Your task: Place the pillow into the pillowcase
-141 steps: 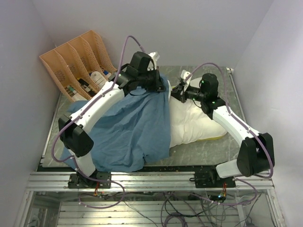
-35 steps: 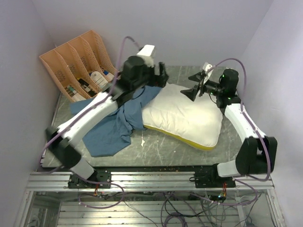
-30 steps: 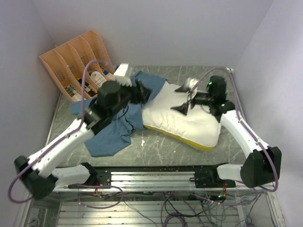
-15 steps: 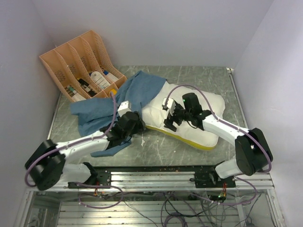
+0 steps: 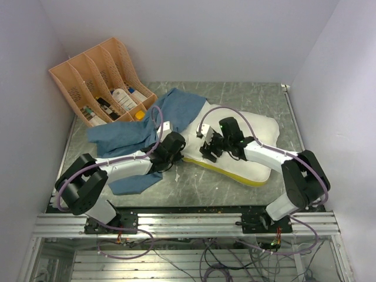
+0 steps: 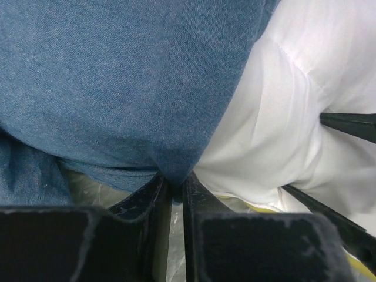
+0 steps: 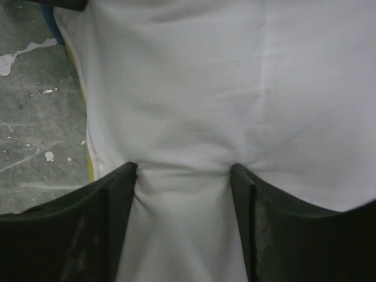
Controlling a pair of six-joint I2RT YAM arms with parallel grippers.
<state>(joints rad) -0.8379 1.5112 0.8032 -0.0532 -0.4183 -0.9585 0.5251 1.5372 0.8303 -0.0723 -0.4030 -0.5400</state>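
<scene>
The left gripper (image 6: 173, 187) has its 2 fingers drawn almost together, with a fold of the pillowcase (image 6: 129, 76) pinched between the tips, right at the cloth's edge. The right gripper (image 7: 183, 176) stands much wider: its 2 fingers dig into the pillow (image 5: 258, 147) and squeeze a ridge of white cover between them, so it grips the pillow itself.

Both grippers work at the pillow's left end, close to one another. The left wrist view shows the right gripper's 2 black fingertips (image 6: 346, 122) against the white cushion just beside the blue fold.

The pillow lies flat on the grey marbled table (image 5: 235, 94), right of centre, its yellow edge toward the arms. It is mostly outside the case, with only its left end in the mouth. The pillowcase lies crumpled to its left, and one flap overlaps the pillow's far left corner. The rest trails away toward the rack and partly under the left arm.

At the table's far left corner stands a tan perforated file rack (image 5: 70, 76). Its slots hold white bottles (image 5: 120, 95) and smaller items too small to identify.
</scene>
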